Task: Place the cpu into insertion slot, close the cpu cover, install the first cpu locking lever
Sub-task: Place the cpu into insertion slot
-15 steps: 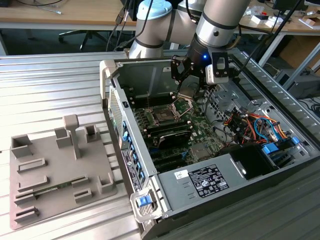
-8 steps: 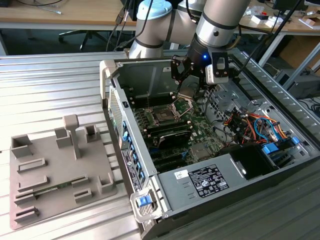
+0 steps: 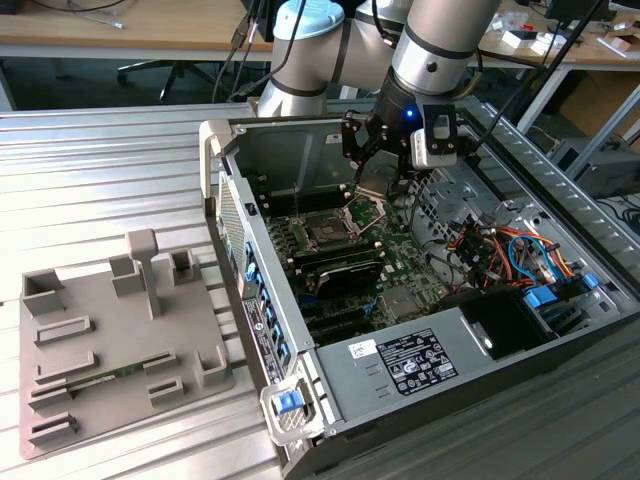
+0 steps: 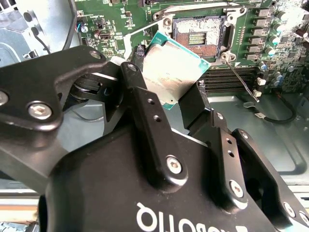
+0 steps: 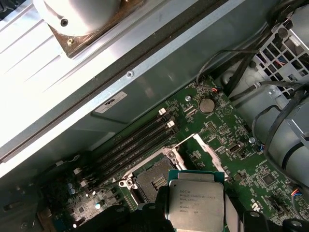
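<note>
My gripper point(image 3: 378, 178) hangs inside the open computer case, shut on the cpu point(image 3: 374, 184) by two opposite edges. In both wrist views the chip's silvery top face shows, held tilted between the black fingers point(image 4: 137, 92). The cpu point(image 4: 170, 72) point(image 5: 195, 200) hovers beside and above the insertion slot point(image 4: 199, 35) point(image 5: 152, 180) point(image 3: 325, 232), apart from it. The slot's dark contact field is bare. The cpu cover point(image 5: 208, 153) point(image 3: 364, 212) stands swung up on its hinge next to the slot. A thin metal locking lever point(image 4: 239, 80) sticks out, unlatched.
Black memory slots point(image 5: 130, 145) run beside the socket, near the case wall point(image 3: 300, 150). A power supply point(image 3: 420, 360) and coloured cables point(image 3: 500, 250) fill the case toward the exterior view's right. A grey fixture tray point(image 3: 110, 340) lies on the metal table at the left.
</note>
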Available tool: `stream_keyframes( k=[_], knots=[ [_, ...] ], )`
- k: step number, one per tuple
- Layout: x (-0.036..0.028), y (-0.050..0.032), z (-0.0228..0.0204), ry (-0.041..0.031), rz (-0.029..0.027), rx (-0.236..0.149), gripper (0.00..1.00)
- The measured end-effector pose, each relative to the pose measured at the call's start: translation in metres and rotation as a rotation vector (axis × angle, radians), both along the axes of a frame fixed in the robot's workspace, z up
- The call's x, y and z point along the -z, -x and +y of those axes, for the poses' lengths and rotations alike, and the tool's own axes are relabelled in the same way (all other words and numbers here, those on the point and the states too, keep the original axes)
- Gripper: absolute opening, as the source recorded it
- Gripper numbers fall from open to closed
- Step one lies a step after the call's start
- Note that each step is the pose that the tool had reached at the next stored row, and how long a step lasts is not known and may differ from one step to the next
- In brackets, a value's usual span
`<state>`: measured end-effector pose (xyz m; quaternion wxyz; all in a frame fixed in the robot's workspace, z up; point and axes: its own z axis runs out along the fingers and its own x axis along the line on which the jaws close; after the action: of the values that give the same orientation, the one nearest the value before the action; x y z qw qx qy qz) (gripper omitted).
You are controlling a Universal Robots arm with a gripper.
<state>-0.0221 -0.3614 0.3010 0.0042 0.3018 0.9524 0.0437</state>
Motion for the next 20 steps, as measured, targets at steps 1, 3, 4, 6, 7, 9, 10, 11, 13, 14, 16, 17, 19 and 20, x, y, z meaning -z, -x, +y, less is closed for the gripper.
stream_keyframes(
  k=[1, 3, 4, 6, 7, 9, 10, 11, 13, 14, 16, 17, 19, 20],
  knots=[
    [0.0000, 0.0000, 0.0000, 0.0000, 0.0000, 0.001, 0.55],
    [0.0000, 0.0000, 0.0000, 0.0001, 0.0000, 0.002, 0.55],
    [0.0000, 0.0000, 0.0000, 0.0001, 0.0000, 0.003, 0.55],
    [0.0000, 0.0000, 0.0000, 0.0000, 0.0000, 0.005, 0.55],
    [0.0000, 0.0000, 0.0000, 0.0000, 0.0000, 0.007, 0.55],
    [0.0000, 0.0000, 0.0000, -0.0001, 0.0000, 0.010, 0.55],
    [0.0000, 0.0000, 0.0000, -0.0001, -0.0001, 0.013, 0.55],
    [0.0000, 0.0000, 0.0000, 0.0000, 0.0000, 0.015, 0.55],
    [0.0000, 0.0000, 0.0000, -0.0001, -0.0001, 0.019, 0.55],
    [0.0000, 0.0000, 0.0000, -0.0001, 0.0000, 0.022, 0.55],
    [0.0001, 0.0000, 0.0000, -0.0001, -0.0001, 0.025, 0.55],
    [0.0000, 0.0000, 0.0000, 0.0000, 0.0000, 0.026, 0.55],
    [0.0000, 0.0000, 0.0000, 0.0000, 0.0000, 0.031, 0.55],
    [0.0000, 0.0000, 0.0000, 0.0000, 0.0000, 0.032, 0.55]
  ],
)
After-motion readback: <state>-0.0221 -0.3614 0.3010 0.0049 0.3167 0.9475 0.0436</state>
